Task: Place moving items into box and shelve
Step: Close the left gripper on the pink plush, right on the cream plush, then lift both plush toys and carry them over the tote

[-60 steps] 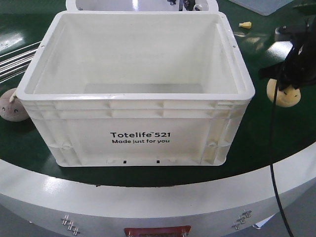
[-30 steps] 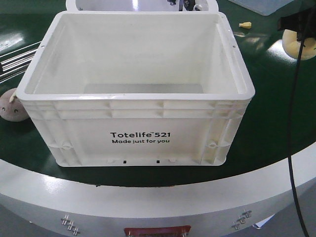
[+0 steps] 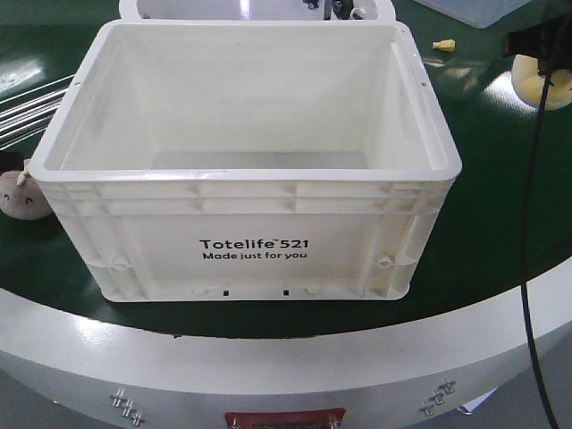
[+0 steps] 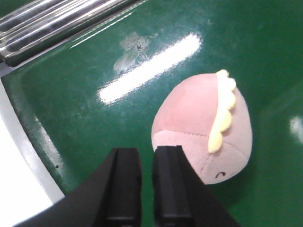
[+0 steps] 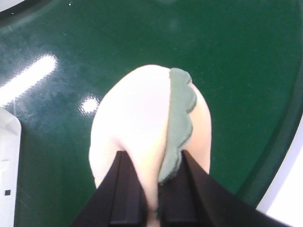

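The box [image 3: 250,179], a big white tote printed "Totelife 521", stands empty in the middle of the green table. A greyish-pink plush [image 3: 20,198] lies against its left side, partly hidden by the rim. In the left wrist view this pink plush [image 4: 203,132] lies just right of my left gripper [image 4: 147,153], whose jaws are partly open with nothing between them. My right gripper [image 5: 152,158] is shut on the pale yellow plush [image 5: 137,118] with a green leaf. The front view shows the yellow plush [image 3: 547,85] held up at the far right.
Behind the box stands another white container [image 3: 259,7], with a translucent bin [image 3: 474,11] and a small yellow cone [image 3: 444,43] at the back right. Metal rods [image 3: 31,107] lie left of the box. A black cable [image 3: 527,268] hangs down on the right. The table's grey rim [image 3: 268,357] curves along the front.
My right gripper has lifted the yellow plush from the table beside the box's right side up toward the far right. The pink plush has not moved.
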Motion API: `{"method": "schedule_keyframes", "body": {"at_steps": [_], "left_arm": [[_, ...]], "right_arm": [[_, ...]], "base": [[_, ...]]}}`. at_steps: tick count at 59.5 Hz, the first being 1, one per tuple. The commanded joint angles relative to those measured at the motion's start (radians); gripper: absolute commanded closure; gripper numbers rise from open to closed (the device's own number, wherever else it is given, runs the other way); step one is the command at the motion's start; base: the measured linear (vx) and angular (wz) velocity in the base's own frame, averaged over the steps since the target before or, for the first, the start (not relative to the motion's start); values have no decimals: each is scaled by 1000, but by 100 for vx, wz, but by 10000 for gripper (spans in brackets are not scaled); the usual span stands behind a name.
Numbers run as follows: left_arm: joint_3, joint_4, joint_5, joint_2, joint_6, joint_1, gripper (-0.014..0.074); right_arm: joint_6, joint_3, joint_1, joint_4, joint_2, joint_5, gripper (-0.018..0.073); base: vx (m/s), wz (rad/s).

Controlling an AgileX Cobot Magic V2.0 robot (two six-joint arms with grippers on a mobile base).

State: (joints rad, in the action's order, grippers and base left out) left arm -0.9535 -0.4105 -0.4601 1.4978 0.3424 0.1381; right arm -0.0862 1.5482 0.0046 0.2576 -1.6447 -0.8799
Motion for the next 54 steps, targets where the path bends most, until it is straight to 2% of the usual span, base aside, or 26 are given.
{"method": "schedule_keyframes", "body": {"at_steps": [1, 15, 31, 39, 54], "left_arm": [[-36, -3, 36, -28, -27, -3, 302], [-36, 23, 52, -20, -26, -3, 195], [-36, 116, 108, -10, -27, -3, 186], [-36, 188, 122, 14, -32, -3, 186], [-36, 341, 151, 73, -190, -3, 186]], "right_arm": [[6, 35, -4, 26, 48, 57, 575], [6, 35, -4, 26, 48, 56, 575], [6, 35, -4, 26, 48, 57, 575], [6, 35, -4, 26, 48, 56, 575], [6, 35, -4, 26, 48, 56, 575]], "base": [[0, 0], [0, 0], [0, 0], [0, 0], [0, 0]]}}
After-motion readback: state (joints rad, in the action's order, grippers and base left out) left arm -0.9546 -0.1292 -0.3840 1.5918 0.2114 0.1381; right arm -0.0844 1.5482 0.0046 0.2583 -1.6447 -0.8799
